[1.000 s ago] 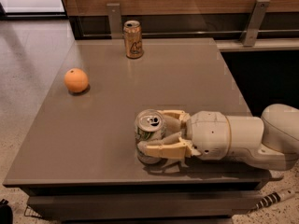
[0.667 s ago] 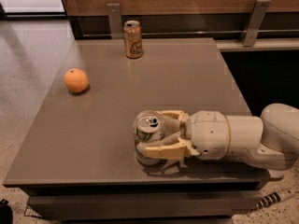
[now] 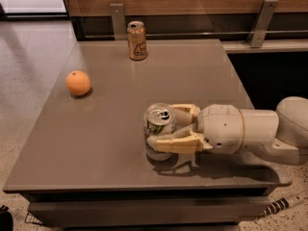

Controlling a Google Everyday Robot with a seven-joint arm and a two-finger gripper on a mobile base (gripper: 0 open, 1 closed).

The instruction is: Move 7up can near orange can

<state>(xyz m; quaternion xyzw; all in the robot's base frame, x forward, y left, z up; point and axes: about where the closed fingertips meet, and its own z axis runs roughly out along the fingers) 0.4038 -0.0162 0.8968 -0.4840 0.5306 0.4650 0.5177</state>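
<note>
Shifted slightly farther from table's (image 3: 192,71) front edge: gripper (image 3: 163,129) clenched on 7up can (image 3: 158,121), upright between jaws; orange can (image 3: 137,41) well beyond fingertips, orange (image 3: 78,83) also apart.

Cream tool (image 3: 163,128) round white-green 7up can (image 3: 157,117); orange-gold orange can (image 3: 137,41); grey table (image 3: 110,143).

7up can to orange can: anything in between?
Nothing: bare table between 7up can and orange can, camera view; the fruit sits aside. The gripper clasps the 7up can near front edge.
</note>
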